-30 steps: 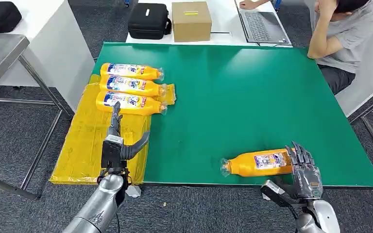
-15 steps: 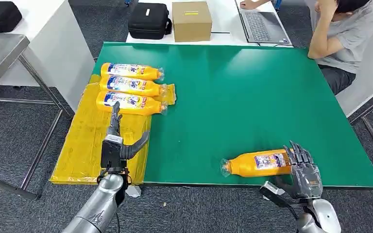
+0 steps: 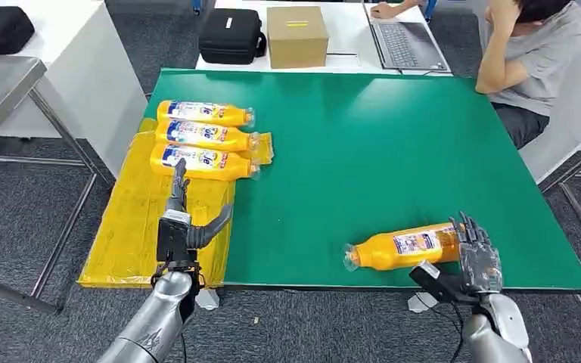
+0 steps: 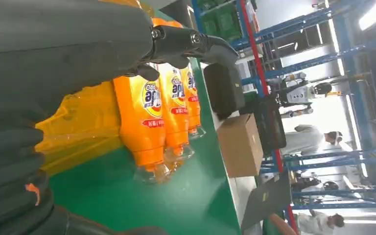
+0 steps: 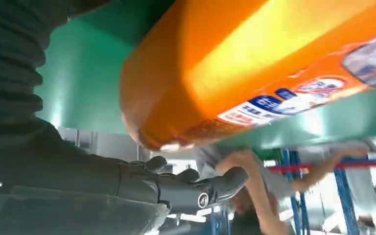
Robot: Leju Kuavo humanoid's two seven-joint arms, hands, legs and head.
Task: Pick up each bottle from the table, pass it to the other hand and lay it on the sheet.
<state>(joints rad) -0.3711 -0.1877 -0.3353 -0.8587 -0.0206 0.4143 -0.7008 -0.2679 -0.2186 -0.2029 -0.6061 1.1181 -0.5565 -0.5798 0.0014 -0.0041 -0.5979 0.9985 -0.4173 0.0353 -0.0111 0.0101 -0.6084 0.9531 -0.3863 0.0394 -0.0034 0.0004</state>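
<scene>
**Mia:** Where is the orange bottle that the robot has to pick up?

**Ben:** It lies on its side on the green table, near the front edge. Its clear cap end points to the robot's left. The right hand is at its fat end, with dark fingers standing up against the bottle and the thumb sticking out below. It is hard to tell if the hand really grips it.

**Mia:** And the right wrist view?

**Ben:** The bottle's fat end is very close there, and the fingers look spread, not wrapped round it.

**Mia:** What about the left hand?

**Ben:** It holds nothing. Its fingers are apart, and one points up toward the nearest of the three bottles lying side by side. The hand is over the yellow sheet.

**Mia:** Where are those three?

**Ben:** On the yellow sheet at the left side of the table, caps pointing right.

**Mia:** Anything else?

**Ben:** A cardboard box, a black case and a laptop sit on the white table behind. A person sits at the far right corner.
</scene>
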